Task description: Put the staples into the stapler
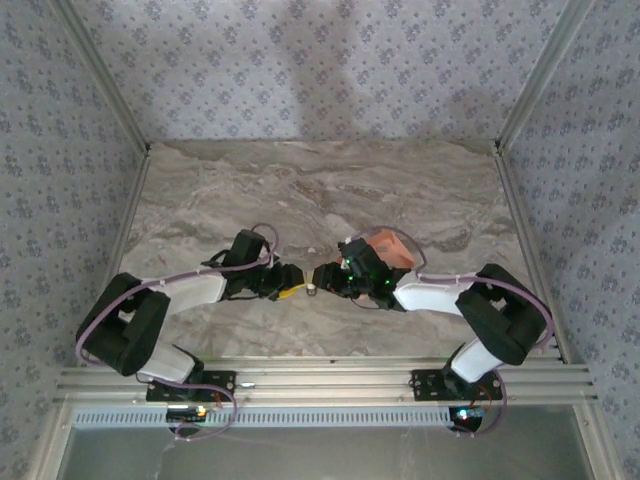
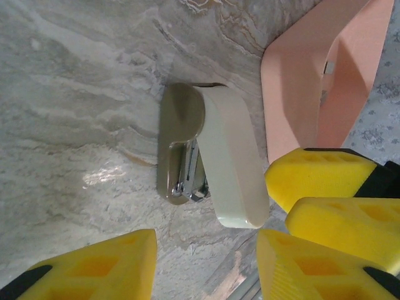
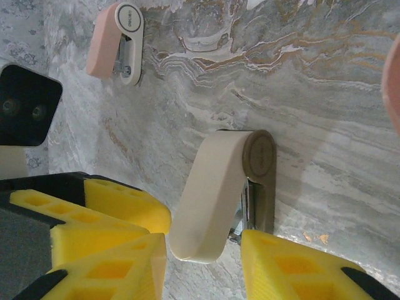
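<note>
Stapler (image 2: 209, 156) lies on its side on the marble table (image 2: 75, 94), cream lid angled away from the olive base, metal magazine exposed between them. Left gripper (image 2: 206, 253) hangs just off the stapler's open end, jaws spread, nothing between them. Right gripper (image 3: 203, 245) is beside the lid's free end; whether its fingers press the lid cannot be told. Staples (image 2: 327, 67) show as one small grey speck inside the pink tray (image 2: 294, 81), near the stapler on its lid side.

Step in hand, as judged: secure the stapler open.
- Seat one gripper on the base and one on the lid tip, pads flat.
- Close slowly.
- Avoid pushing lid towards base, which would shut the magazine.
</note>
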You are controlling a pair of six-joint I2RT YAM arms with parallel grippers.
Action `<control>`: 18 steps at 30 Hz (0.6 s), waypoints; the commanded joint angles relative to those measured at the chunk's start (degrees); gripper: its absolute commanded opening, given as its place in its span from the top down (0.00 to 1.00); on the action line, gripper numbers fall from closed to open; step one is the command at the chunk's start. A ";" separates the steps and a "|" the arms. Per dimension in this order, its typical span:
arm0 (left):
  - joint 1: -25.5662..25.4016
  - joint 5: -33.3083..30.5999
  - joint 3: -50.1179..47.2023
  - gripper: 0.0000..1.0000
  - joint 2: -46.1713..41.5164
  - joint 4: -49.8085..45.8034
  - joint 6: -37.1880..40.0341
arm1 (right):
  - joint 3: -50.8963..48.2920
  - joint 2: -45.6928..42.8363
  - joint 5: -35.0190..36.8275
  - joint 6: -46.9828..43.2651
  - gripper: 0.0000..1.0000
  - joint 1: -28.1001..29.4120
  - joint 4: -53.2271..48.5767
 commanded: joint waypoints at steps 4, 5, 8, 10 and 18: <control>0.26 2.76 2.50 0.56 2.41 3.74 -1.02 | 1.68 1.29 -0.90 1.19 0.64 -0.39 -0.24; 0.27 2.69 2.43 0.57 2.50 3.84 -1.08 | 1.70 1.32 -0.89 1.15 0.65 -0.39 -0.20; 0.40 2.27 2.33 0.59 2.40 3.70 -1.04 | 1.80 1.90 -0.96 1.20 0.65 -0.49 0.10; 0.44 1.77 2.14 0.60 2.37 3.85 -1.04 | 1.91 2.35 -1.31 1.37 0.66 -0.51 0.66; 0.76 2.07 2.06 0.62 4.51 5.72 -1.39 | 2.21 3.94 -1.87 1.62 0.67 -0.72 1.86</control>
